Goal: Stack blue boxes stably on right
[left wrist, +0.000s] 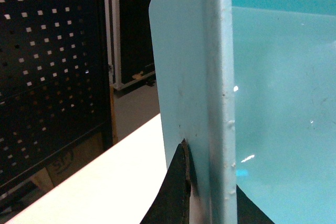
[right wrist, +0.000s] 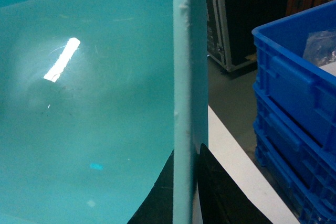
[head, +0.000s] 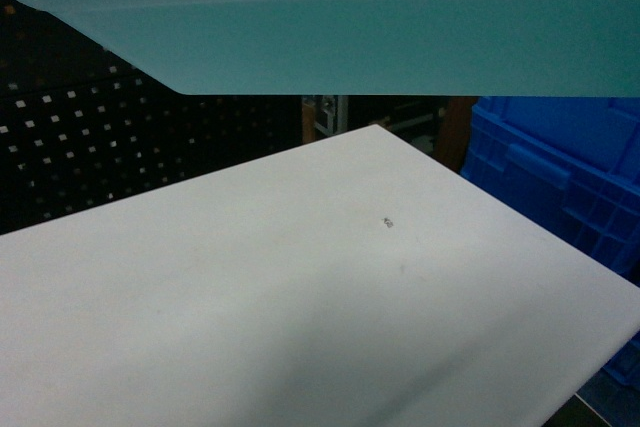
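Note:
The light turquoise tub (head: 380, 27) hangs in the air above the white table (head: 300, 297) and fills the top of the head view. My left gripper (left wrist: 210, 192) is shut on the tub's left wall (left wrist: 194, 77), one black finger (left wrist: 176, 192) outside, the other inside. My right gripper (right wrist: 186, 192) is shut on the tub's right wall (right wrist: 184, 77) the same way, with a black finger (right wrist: 220, 198) on the outer side. The royal-blue crate (head: 560, 177) stands to the right of the table, also visible in the right wrist view as stacked blue crate walls (right wrist: 294, 103).
A black perforated panel (head: 100, 127) stands behind the table at the left, seen also in the left wrist view (left wrist: 47, 66). A black flight case (left wrist: 134, 24) sits on the floor beyond. Something wrapped in clear plastic (right wrist: 320, 45) lies inside the blue crate.

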{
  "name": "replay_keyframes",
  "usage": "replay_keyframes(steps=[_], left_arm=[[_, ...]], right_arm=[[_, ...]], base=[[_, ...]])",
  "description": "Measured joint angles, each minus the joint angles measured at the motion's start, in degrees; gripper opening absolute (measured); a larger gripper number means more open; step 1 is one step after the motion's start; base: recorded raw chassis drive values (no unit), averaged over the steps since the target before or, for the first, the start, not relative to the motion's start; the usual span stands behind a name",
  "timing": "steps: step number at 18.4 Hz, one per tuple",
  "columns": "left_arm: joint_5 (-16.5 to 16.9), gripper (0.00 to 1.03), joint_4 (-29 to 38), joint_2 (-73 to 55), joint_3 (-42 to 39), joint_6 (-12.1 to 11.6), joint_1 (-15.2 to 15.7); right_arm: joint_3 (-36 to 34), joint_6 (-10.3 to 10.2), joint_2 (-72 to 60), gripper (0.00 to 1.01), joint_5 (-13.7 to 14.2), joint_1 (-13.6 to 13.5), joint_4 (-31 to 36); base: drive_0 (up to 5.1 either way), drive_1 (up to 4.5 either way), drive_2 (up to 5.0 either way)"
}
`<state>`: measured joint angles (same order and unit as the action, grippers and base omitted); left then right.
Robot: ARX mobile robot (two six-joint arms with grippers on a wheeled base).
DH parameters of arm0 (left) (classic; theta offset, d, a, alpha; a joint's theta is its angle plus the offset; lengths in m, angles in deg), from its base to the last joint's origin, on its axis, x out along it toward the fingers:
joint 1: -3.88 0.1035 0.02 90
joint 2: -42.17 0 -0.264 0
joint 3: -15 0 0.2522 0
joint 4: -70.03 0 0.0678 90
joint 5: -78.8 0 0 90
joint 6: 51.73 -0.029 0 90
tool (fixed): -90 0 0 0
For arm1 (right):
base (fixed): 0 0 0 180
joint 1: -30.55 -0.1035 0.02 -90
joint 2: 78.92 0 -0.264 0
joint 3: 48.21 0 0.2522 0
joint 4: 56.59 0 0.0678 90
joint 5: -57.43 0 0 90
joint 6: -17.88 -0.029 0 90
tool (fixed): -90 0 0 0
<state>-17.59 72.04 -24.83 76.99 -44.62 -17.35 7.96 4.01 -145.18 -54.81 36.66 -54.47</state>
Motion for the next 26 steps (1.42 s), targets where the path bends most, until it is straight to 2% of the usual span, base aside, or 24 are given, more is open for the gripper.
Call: replay_keyframes(steps=[26], left_arm=[[0.0, 0.02, 0.0, 0.0, 0.0, -0.02, 0.0]], right_arm=[[0.0, -0.04, 0.0, 0.07, -0.09, 0.0, 0.0]], base=[[-1.6, -1.58, -1.6]])
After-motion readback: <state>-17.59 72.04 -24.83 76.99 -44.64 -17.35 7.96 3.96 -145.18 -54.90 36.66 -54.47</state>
